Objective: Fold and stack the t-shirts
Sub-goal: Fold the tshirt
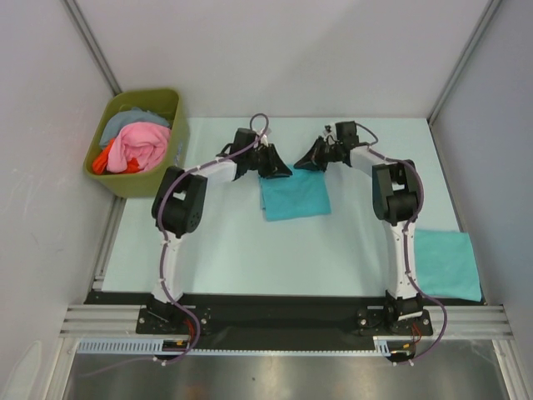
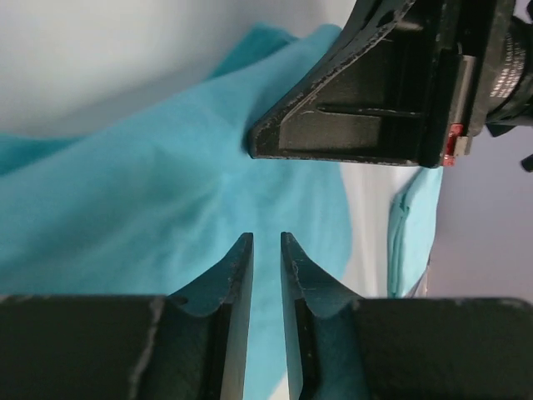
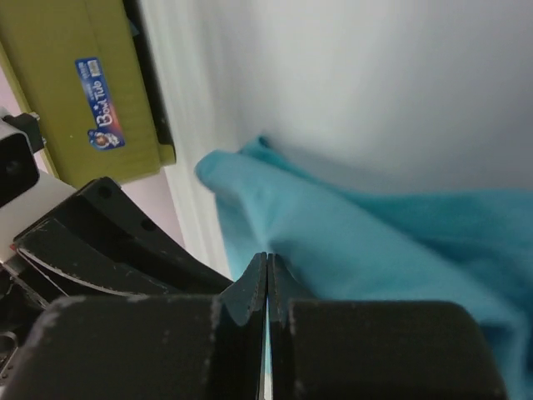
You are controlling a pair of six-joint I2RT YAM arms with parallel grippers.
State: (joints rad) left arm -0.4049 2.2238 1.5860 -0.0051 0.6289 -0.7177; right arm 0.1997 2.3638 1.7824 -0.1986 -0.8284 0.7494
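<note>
A teal t-shirt point(image 1: 294, 197) lies folded into a rough square at mid-table. Its far edge is lifted under both grippers. My right gripper point(image 1: 310, 160) is shut on that far edge; in the right wrist view the fabric point(image 3: 350, 233) puckers at the closed tips point(image 3: 266, 257). My left gripper point(image 1: 279, 167) hovers at the same edge; its tips point(image 2: 266, 237) stand a narrow gap apart over the teal cloth point(image 2: 150, 192), with no pucker at them. A second teal shirt point(image 1: 445, 262) lies folded flat at the right front; it also shows in the left wrist view point(image 2: 412, 225).
An olive-green bin point(image 1: 137, 142) at the back left holds pink, orange and grey-blue clothes; its side shows in the right wrist view point(image 3: 83, 83). The two grippers are close together, the right one filling the upper right of the left wrist view point(image 2: 358, 117). White walls enclose the table.
</note>
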